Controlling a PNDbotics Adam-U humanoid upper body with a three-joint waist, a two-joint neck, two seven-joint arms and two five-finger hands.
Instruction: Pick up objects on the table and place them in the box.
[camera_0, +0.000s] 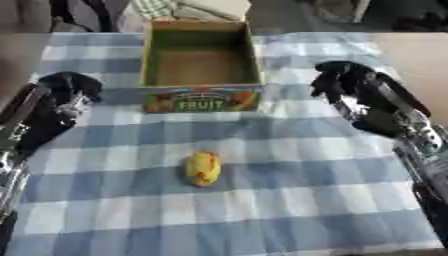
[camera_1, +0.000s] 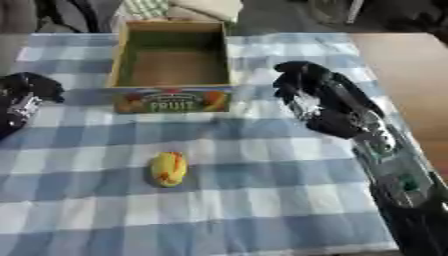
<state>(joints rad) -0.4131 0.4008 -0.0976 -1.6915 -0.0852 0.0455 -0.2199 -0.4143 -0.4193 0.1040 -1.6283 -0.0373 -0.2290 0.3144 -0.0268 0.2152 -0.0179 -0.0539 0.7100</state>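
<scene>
Nearest the camera lies a small yellow fruit (camera_0: 203, 168) with a red-orange blush, a mango by the look of it, resting on the blue-and-white checked cloth (camera_0: 289, 210) that covers the table. It sits between the two hands and on the near side of both, touching neither.

On the left, the left hand (camera_0: 72, 89) hangs over the cloth's left edge, its fingers curled inward with nothing between them. The fruit lies well to this hand's right and nearer the camera; the box stands just to its right, apart from it.

Between the hands, farther off than the fruit, stands the open cardboard box (camera_0: 202, 98), its front panel printed with pictures of fruit and the word FRUIT. Its green-lined inside shows only a brown floor. The fruit rests outside it, in front of the printed panel with a stretch of cloth between.

On the right, the right hand (camera_1: 302, 87) is raised above the cloth beside the box's right front corner, not touching it. Its fingers are bent downward and hold nothing. The fruit lies to its left and closer to the camera.
</scene>
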